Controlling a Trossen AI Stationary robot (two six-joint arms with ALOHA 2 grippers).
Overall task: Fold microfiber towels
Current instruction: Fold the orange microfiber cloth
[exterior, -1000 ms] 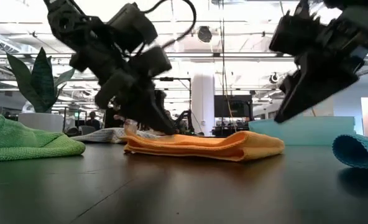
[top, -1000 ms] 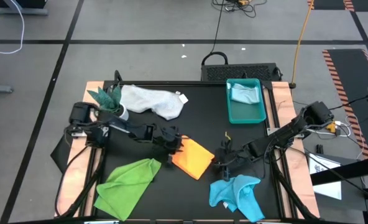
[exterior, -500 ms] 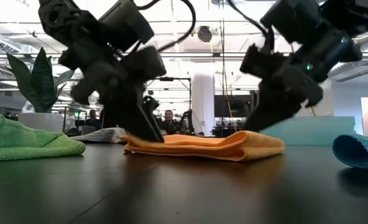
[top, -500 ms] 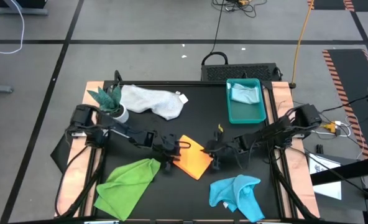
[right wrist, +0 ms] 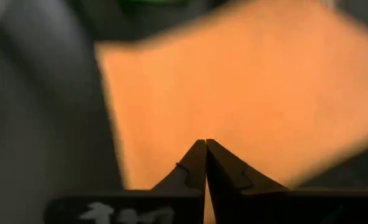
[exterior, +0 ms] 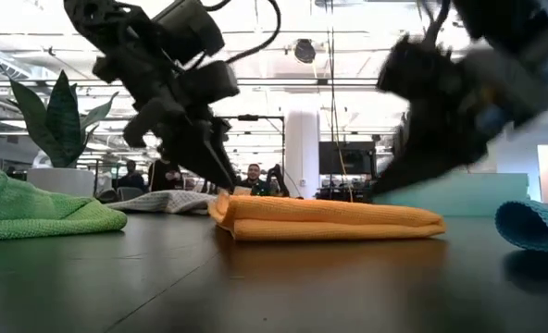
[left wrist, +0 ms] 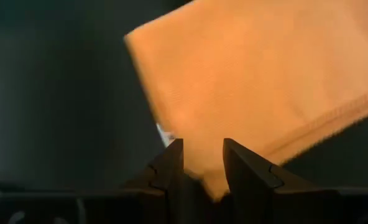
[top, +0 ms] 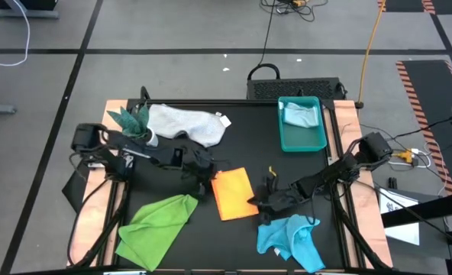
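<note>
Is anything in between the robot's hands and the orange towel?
No, nothing shows between them. The left hand is open at a corner of the orange towel, and the right hand, shut, is at its opposite edge.

The bare black tabletop shows between the crumpled white-grey microfiber towel near the far edge and the teal plastic tray by the far right corner. Mid-table, the folded orange microfiber towel is hemmed by the left gripper at its far left corner and the right gripper at its right edge. Along the near edge, a clear lane runs between the rumpled lime green microfiber towel and the bunched turquoise-blue microfiber towel. The small green plant in a white pot blocks the far left corner.
</note>
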